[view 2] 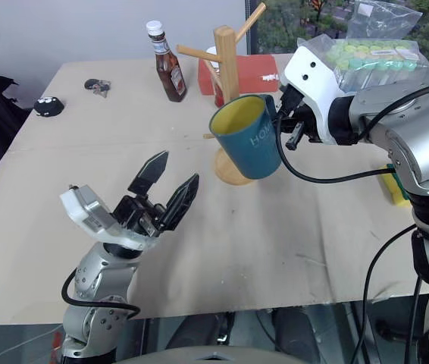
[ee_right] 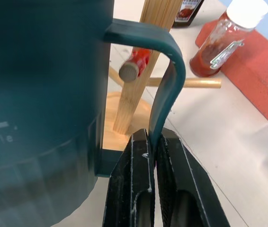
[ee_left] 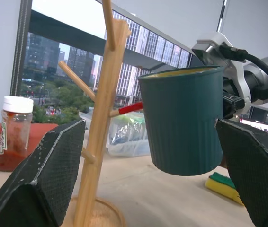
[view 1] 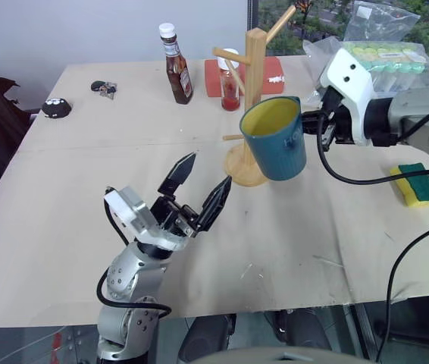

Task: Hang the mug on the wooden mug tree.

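The right end effector (ee_right: 149, 156) is clamped tight on the loop handle of the teal-blue ceramic mug with a yellow inside (view 1: 275, 138), its two black fingers pinching the handle's lower stretch. The mug hangs in the air, roughly upright, just in front of the tall light-wood mug tree on its round base (view 1: 251, 91), which stands toward the far edge of the table (view 1: 86, 227), near its middle. In the right wrist view the red-tipped peg (ee_right: 135, 64) sits close behind the handle's opening, not yet through it.

So the step in hand looks like the approach to the peg: mug carried, handle loop nearly lined up. The next move likely calls for easing the loop over the peg's tip, then sliding it down toward the post before letting go; a small misalignment could knock the handle against the peg and tip the tree.

The left end effector (view 1: 199, 182) hovers with fingers spread wide, holding nothing, nearer the table's front edge.
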`<action>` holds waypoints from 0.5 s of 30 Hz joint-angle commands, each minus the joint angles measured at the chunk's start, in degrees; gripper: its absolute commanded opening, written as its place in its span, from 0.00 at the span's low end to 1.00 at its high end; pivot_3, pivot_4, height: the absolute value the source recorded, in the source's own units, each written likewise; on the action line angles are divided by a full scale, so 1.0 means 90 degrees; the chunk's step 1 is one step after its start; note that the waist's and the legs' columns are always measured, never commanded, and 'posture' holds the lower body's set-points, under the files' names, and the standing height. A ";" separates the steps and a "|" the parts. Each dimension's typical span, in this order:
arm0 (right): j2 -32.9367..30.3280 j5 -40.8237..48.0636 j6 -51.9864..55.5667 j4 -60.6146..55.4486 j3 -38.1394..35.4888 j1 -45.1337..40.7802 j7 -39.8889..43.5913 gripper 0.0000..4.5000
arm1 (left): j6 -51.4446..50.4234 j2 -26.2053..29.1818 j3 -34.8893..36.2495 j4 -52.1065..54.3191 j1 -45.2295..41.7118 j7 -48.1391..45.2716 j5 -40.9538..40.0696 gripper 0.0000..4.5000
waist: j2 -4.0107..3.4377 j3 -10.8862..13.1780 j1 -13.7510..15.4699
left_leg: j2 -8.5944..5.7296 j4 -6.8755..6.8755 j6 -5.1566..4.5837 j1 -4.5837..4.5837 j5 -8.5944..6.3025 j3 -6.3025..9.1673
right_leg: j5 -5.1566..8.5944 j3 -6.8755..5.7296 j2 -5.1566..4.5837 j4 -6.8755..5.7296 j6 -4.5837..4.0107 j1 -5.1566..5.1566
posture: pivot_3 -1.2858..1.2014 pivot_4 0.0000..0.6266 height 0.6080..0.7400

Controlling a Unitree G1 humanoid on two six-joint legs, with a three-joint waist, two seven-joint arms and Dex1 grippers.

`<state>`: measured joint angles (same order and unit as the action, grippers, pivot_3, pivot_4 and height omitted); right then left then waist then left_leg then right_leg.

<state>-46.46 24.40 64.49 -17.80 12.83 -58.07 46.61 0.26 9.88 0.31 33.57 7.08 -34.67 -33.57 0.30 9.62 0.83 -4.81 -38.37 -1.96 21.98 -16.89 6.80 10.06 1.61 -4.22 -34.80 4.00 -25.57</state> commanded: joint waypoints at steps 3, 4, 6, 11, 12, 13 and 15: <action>0.0012 -0.0253 -0.0275 0.0022 0.0065 -0.0256 0.0026 0.01 | 0.0186 0.0000 -0.0069 0.0086 0.0023 0.0040 0.0079 1.00 | 0.0000 0.0000 -0.0001 | 0.0001 0.0000 0.0000 -0.0001 0.0000 0.0000 | 0.0000 0.0000 0.0002 -0.0002 -0.0001 -0.0001 | 0.52 0.24 0.98; 0.0033 -0.0295 -0.0311 0.0047 0.0103 -0.0263 0.0035 0.01 | 0.0193 0.0000 -0.0081 0.0082 0.0024 0.0045 0.0091 1.00 | 0.0000 0.0000 -0.0001 | 0.0001 0.0000 0.0000 -0.0001 0.0000 -0.0001 | 0.0000 0.0000 0.0002 -0.0002 -0.0001 -0.0001 | 0.52 0.24 0.98; 0.0116 -0.0447 -0.0471 0.0148 0.0246 -0.0312 0.0014 0.01 | 0.0199 0.0001 -0.0091 0.0063 0.0018 0.0047 0.0107 1.00 | 0.0001 -0.0001 -0.0005 | 0.0002 0.0000 0.0000 -0.0002 0.0000 -0.0001 | -0.0001 0.0001 0.0003 -0.0003 -0.0001 -0.0001 | 0.52 0.24 0.98; 0.0301 -0.0593 -0.0591 0.0259 0.0366 -0.0447 0.0042 0.01 | 0.0220 0.0018 -0.0099 0.0073 0.0060 0.0064 0.0129 1.00 | 0.0000 -0.0001 -0.0007 | 0.0002 -0.0001 0.0001 -0.0002 0.0000 -0.0003 | -0.0002 0.0003 0.0004 -0.0005 -0.0002 -0.0002 | 0.52 0.24 0.98; 0.0344 -0.0595 -0.0577 0.0264 0.0365 -0.0487 0.0043 0.01 | 0.0224 0.0024 -0.0101 0.0078 0.0076 0.0070 0.0128 1.00 | 0.0000 -0.0001 -0.0007 | 0.0002 -0.0001 0.0001 -0.0002 0.0000 -0.0004 | -0.0002 0.0004 0.0004 -0.0005 -0.0002 -0.0004 | 0.52 0.24 0.98; 0.0376 -0.0605 -0.0569 0.0267 0.0365 -0.0514 0.0046 0.01 | 0.0231 0.0027 -0.0103 0.0078 0.0090 0.0075 0.0130 1.00 | 0.0001 -0.0001 -0.0008 | 0.0002 -0.0001 0.0001 -0.0001 0.0000 -0.0004 | -0.0002 0.0004 0.0004 -0.0005 -0.0002 -0.0004 | 0.52 0.24 0.98; 0.0437 -0.0632 -0.0560 0.0290 0.0366 -0.0546 0.0036 0.01 | 0.0245 0.0024 -0.0124 0.0076 0.0116 0.0085 0.0147 1.00 | 0.0001 -0.0001 -0.0008 | 0.0002 -0.0001 0.0001 -0.0001 0.0000 -0.0004 | -0.0002 0.0004 0.0004 -0.0004 -0.0003 -0.0004 | 0.52 0.24 0.98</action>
<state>-42.66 19.34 60.18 -14.41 17.43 -61.37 46.96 1.03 10.00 -0.51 33.06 7.72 -33.96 -32.50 0.30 9.61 0.76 -4.79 -38.37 -1.95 21.97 -16.89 6.77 10.04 1.64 -4.19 -34.84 3.97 -25.61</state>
